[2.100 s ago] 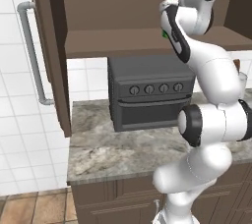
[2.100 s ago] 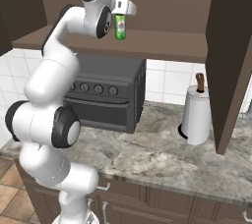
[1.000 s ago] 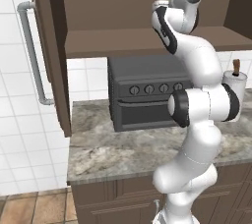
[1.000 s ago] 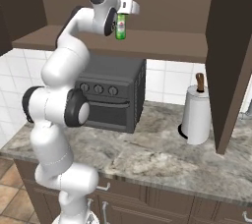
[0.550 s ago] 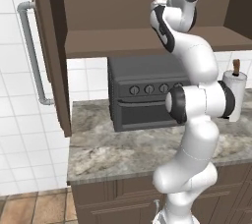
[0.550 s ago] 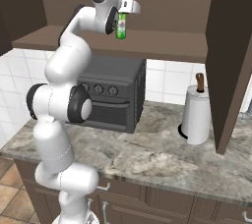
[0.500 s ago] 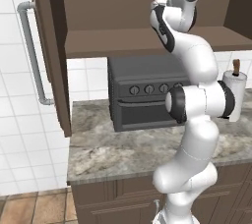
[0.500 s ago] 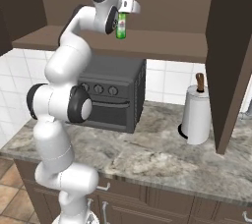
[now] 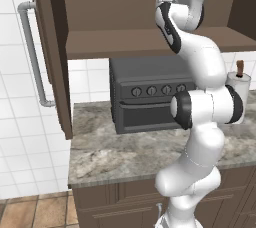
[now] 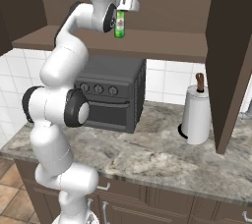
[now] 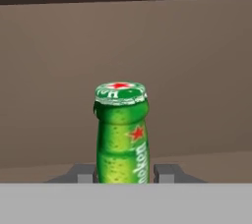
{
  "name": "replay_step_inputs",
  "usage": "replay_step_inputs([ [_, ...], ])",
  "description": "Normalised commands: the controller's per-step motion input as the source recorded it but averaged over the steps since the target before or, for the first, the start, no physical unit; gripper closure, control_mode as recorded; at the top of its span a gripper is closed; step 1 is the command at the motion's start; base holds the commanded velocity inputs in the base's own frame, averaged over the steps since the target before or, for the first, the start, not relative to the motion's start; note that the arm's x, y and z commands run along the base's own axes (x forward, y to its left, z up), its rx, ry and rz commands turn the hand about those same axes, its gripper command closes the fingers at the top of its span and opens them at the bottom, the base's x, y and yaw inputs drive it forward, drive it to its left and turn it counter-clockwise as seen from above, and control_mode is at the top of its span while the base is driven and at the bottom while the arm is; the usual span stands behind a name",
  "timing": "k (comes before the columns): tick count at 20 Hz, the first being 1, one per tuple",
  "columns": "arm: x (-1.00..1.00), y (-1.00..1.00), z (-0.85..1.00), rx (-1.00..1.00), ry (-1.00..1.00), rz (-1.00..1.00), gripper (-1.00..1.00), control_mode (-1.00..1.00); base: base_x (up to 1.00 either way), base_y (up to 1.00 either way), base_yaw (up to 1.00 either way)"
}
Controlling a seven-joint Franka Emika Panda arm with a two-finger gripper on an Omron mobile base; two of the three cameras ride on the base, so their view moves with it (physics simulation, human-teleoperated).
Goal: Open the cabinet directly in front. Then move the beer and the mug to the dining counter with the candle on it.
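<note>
- Hand view: beer point(image 11: 121, 134) upright and dead centre between the two dark finger tips point(image 11: 84, 173), neck and red-starred cap rising straight above them, brown back wall of the cabinet point(image 11: 197, 61) behind.
- Right base view: gripper point(image 10: 119, 21) raised to the open cabinet point(image 10: 162, 46), clenched on the beer point(image 10: 119, 24); bottle vertical, base looking level with the shelf's front edge, though contact with the shelf cannot be told.
- Long axis of the bottle straight up and down, square across the line between the fingers; hold taken low on the neck, label below, hidden from the hand camera.
- Left base view: white arm point(image 9: 200, 67) reaching up into the cabinet, open door with long silver handle point(image 9: 33, 54) swung wide to the left.
- Below the shelf: dark toaster oven point(image 10: 110, 90) and paper towel roll point(image 10: 196, 115) on the stone counter point(image 10: 162, 154).
- Likely next: draw the bottle straight back out, clear of the shelf edge, kept upright.
</note>
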Motion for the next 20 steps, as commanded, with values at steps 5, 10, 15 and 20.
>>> replay_step_inputs([
  [5,-0.96,0.0,0.0,0.0,-0.12,0.03,1.0,-1.0,0.0,0.0,0.0],
  [10,-1.0,-0.01,-0.02,0.0,-0.06,0.05,1.0,-1.0,0.0,0.0,0.0],
  [15,-1.0,0.0,0.24,0.0,0.0,0.12,1.0,-1.0,0.0,0.0,0.0],
  [20,-1.0,0.0,0.24,0.0,0.0,0.18,1.0,-1.0,0.0,0.0,0.0],
])
